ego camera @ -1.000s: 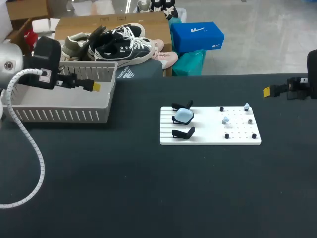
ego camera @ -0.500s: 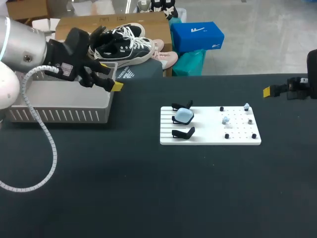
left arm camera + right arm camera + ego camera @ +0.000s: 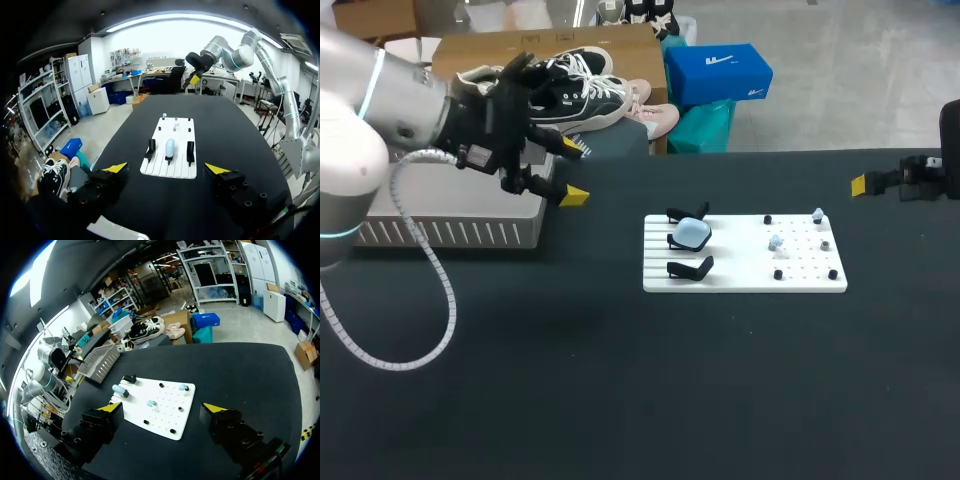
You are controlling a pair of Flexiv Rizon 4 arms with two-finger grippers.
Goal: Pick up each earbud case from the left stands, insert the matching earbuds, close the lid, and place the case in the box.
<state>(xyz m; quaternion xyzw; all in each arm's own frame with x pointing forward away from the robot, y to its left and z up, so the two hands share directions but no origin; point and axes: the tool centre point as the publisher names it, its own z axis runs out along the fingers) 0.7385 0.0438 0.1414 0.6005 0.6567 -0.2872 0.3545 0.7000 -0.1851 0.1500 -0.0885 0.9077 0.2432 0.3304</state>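
A light-blue earbud case [image 3: 692, 234] sits closed on the middle of three black stands at the left end of the white pegboard [image 3: 745, 280]. Two pale earbuds [image 3: 776, 242] rest among black pegs on the board's right half. My left gripper [image 3: 576, 172] hangs open and empty beside the basket's right end, left of the board. From the left wrist the case [image 3: 170, 147] lies ahead of the open left gripper [image 3: 166, 168]. My right gripper [image 3: 865, 184] stays at the table's far right, and in its own view the right gripper [image 3: 162, 407] is open and empty with the case [image 3: 120, 390] ahead.
A grey slatted basket [image 3: 450, 232] stands at the table's back left, partly covered by my left arm. Black tabletop surrounds the pegboard [image 3: 177, 169] on all sides. The basket [image 3: 100, 360] also shows beyond the board in the right wrist view.
My left arm has swung rightward from over the basket to its right end, toward the pegboard, its gripper staying open. The right arm and the case have not moved.
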